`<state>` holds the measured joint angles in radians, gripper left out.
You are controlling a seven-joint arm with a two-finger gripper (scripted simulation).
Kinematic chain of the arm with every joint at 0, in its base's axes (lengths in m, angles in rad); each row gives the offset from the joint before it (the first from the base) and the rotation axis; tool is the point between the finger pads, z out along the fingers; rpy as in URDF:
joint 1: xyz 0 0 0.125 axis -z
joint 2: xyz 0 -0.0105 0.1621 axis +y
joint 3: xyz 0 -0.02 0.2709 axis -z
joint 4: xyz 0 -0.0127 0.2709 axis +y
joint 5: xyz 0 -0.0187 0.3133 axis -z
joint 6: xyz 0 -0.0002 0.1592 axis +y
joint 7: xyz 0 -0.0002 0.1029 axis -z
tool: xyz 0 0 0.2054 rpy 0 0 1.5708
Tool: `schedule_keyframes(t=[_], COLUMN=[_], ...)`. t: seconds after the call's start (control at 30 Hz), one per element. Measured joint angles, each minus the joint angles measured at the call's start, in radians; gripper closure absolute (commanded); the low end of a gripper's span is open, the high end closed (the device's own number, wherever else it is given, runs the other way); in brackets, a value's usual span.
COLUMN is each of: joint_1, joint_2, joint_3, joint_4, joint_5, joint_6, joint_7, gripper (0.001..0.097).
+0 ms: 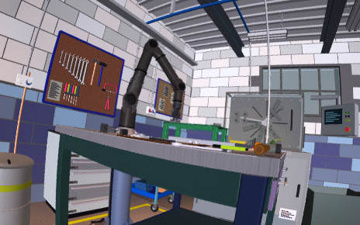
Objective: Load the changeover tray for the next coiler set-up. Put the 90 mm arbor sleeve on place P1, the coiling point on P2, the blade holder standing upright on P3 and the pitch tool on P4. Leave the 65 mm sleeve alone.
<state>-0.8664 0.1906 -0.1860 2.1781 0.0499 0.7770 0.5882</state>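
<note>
On the workbench top, seen almost edge-on from below, the tray area is a thin strip and its places are hidden. An orange cylindrical sleeve (260, 148) lies near the bench's right front corner beside a dark block (276, 147). A long yellow-green tool (231, 147) lies left of them. My gripper (175, 117) hangs at the far side of the bench, just above a green frame (194, 130). It is open with nothing in it.
Behind the bench stand block walls, two pegboards (82, 73) and the grey coiler machine (265, 121) with its control panel (339, 118). A steel drum (14, 186) stands at the left. Drawers and a blue cart (151, 190) sit under the bench.
</note>
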Motion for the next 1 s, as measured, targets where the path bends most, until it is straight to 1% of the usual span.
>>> schedule_keyframes(t=[0.4, 1.0], joint_1=[0.0, 0.0], joint_2=[0.0, 0.0], joint_3=[0.0, 0.0], joint_4=[0.0, 0.0], joint_5=[0.0, 0.0], joint_6=[-0.001, -0.001], joint_7=[0.0, 0.0], gripper=[0.0466, 0.0826])
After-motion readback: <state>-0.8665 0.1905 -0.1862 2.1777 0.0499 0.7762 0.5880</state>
